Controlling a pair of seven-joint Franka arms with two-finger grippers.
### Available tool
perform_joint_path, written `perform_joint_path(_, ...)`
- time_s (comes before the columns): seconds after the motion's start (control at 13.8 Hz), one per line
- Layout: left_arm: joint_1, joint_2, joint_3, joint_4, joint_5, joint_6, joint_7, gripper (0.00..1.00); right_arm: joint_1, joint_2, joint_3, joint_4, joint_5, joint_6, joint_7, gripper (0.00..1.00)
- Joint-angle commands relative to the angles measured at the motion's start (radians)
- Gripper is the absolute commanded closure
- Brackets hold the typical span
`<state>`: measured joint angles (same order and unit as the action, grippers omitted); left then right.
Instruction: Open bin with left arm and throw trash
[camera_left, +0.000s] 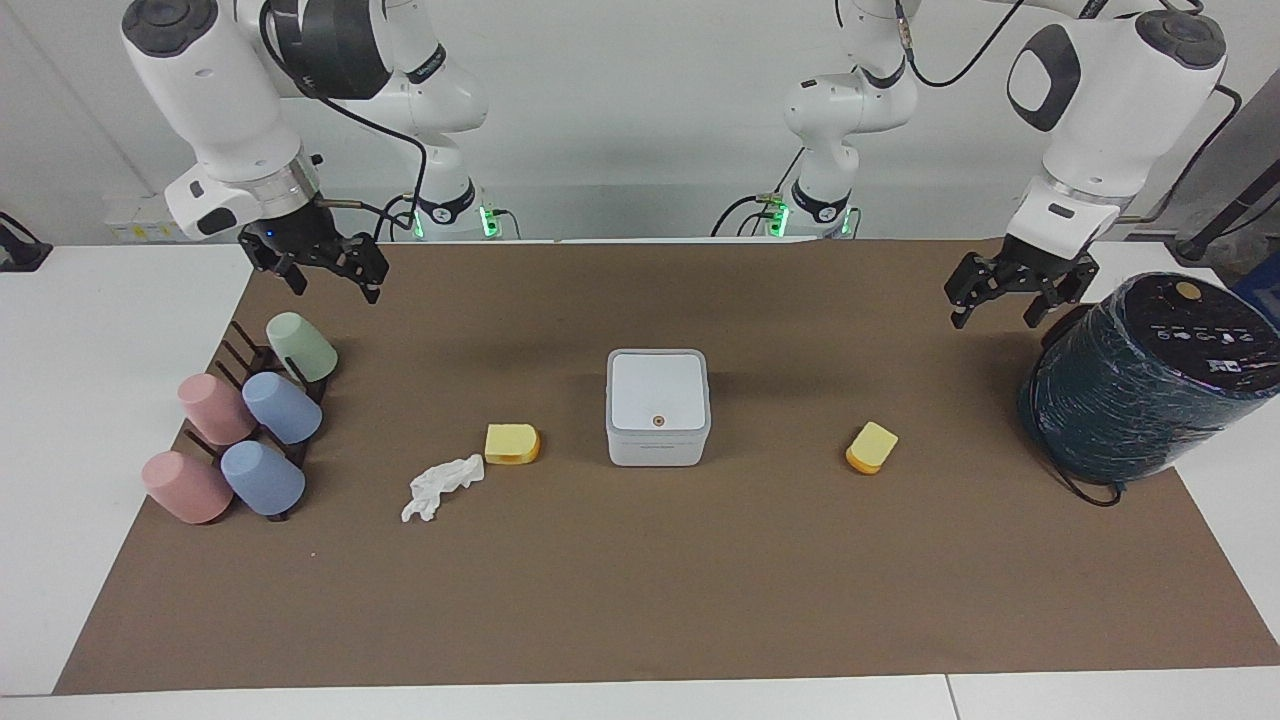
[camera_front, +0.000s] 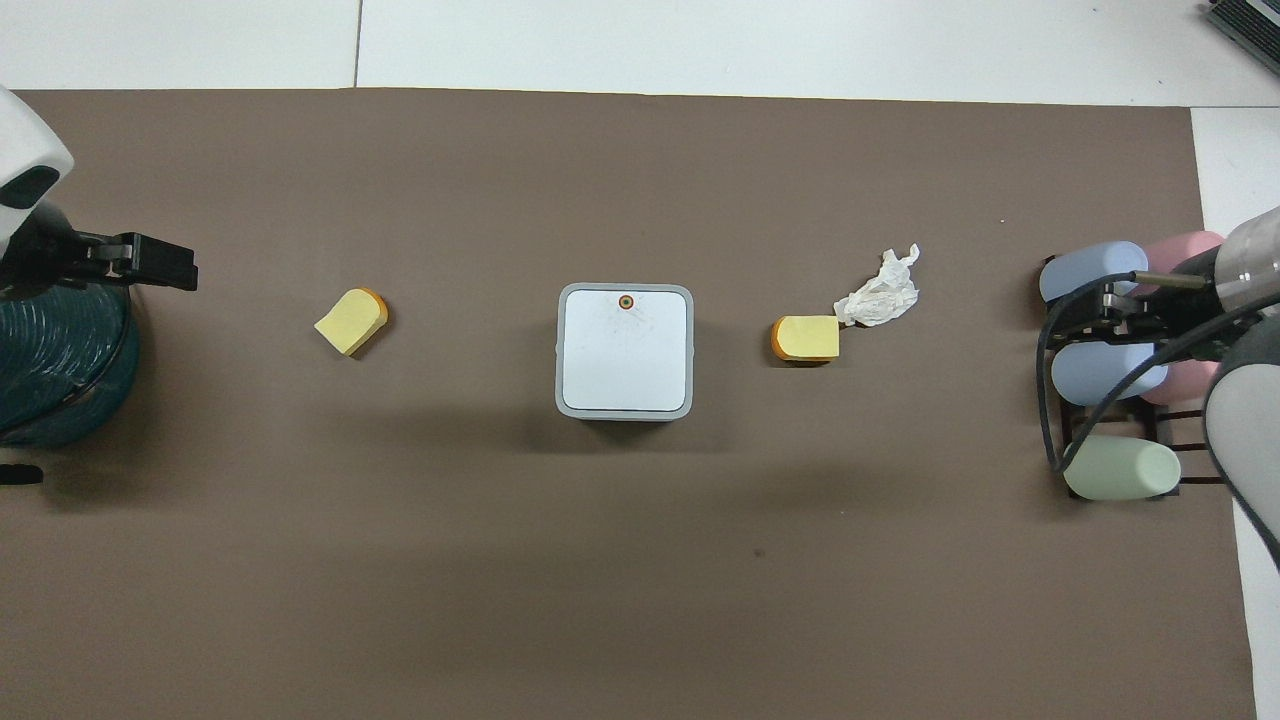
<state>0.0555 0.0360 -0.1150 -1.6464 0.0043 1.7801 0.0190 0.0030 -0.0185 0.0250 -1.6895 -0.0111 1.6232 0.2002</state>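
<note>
The bin (camera_left: 658, 407) is seen with its lid shut at the middle of the brown-covered counter (camera_left: 640, 600). One yellow chunk (camera_left: 512, 444) lies beside it toward the right arm's end, with the crumpled tissue (camera_left: 441, 486) just beside that chunk, farther from the robots. A second yellow chunk (camera_left: 871, 446) lies toward the left arm's end, well apart from the bin. The left hand (camera_left: 1005, 305) is held raised with fingers apart beside the dark wrapped cylinder (camera_left: 1150, 380). The right hand (camera_left: 335, 283) is held raised with fingers apart over the cup rack (camera_left: 250, 360), where pastel cups (camera_left: 282, 407) are stacked.
</note>
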Motion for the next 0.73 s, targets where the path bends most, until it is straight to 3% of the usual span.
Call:
perform_joint_path(0.0,-0.014,-0.013,0.009,-0.001,0.01,-0.01,0.009,0.0,-0.012,-0.011,0.0,-0.013,0.025,0.007,0.007,0.0)
perform_joint_path(0.65,-0.049,-0.015,0.006,-0.007,0.01,-0.018,0.004,0.0,-0.008,-0.011,-0.001,-0.013,0.013,0.009,-0.116,0.0)
